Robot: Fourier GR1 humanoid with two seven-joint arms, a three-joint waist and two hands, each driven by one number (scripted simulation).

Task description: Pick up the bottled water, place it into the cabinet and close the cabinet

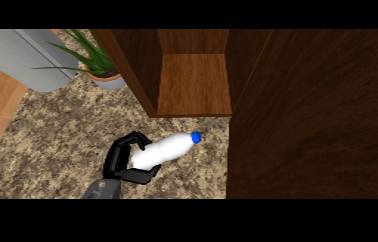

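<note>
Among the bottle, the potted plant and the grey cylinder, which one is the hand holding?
The white bottle with the blue cap: the left hand curls round its lower end. The plant and the cylinder stand apart, untouched.

Matt wooden cabinet (193,86) (speckled stone counter (52,136))

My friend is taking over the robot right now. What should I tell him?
Left hand: curled round the bottled water, above the counter, blue cap pointing toward the cabinet.
Right hand: not in view.
Cabinet: open, just beyond the bottle; its door stands swung out at the right.
Done: bottle grasped.
Left: set the bottle inside the cabinet, let go, close the door.
</note>
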